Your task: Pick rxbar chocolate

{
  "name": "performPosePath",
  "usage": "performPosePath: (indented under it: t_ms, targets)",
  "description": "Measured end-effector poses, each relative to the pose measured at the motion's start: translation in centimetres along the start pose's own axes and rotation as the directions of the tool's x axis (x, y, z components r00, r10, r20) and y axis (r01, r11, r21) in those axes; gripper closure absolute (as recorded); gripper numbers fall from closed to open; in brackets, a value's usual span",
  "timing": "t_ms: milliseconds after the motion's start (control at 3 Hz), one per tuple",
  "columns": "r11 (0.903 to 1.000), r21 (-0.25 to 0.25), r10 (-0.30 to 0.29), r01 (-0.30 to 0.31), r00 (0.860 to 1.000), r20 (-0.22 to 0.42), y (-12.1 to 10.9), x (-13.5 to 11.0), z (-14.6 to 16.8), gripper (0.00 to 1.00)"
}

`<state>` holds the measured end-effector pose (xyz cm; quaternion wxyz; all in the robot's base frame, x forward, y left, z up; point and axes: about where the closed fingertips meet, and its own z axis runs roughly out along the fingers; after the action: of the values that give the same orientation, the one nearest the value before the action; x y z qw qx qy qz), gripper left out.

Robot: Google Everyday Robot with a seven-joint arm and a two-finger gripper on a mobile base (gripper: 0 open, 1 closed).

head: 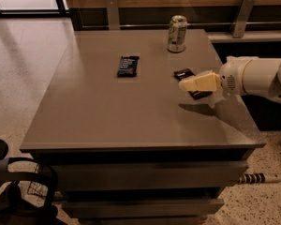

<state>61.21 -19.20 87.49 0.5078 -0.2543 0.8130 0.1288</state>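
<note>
The rxbar chocolate (pixel 184 72) is a long, slim black bar lying on the grey table (pixel 112 111), right of the middle. My gripper (pixel 195 83) comes in from the right on a white arm (pixel 253 76). It sits directly over the middle of the bar and covers it, so only the bar's two ends show. Its shadow falls on the table just in front. I cannot tell whether it touches the bar.
A shorter, wider dark blue bar (pixel 128 65) lies left of the middle of the table. A green-and-white can (pixel 177 33) stands upright at the back. Black chair parts (pixel 14 186) stand at the lower left on the floor. A wall rail runs behind the table.
</note>
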Motion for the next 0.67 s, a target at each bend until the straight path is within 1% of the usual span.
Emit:
performPosePath:
  t_ms: [333, 667]
  targets:
    - [0.9993, -0.026, 0.026, -0.025, 0.999, 0.023, -0.1, 1.4, 1.3, 0.0]
    - [0.9983, -0.043, 0.041, -0.04, 0.999, 0.025, -0.1, 2.5, 2.4, 0.0]
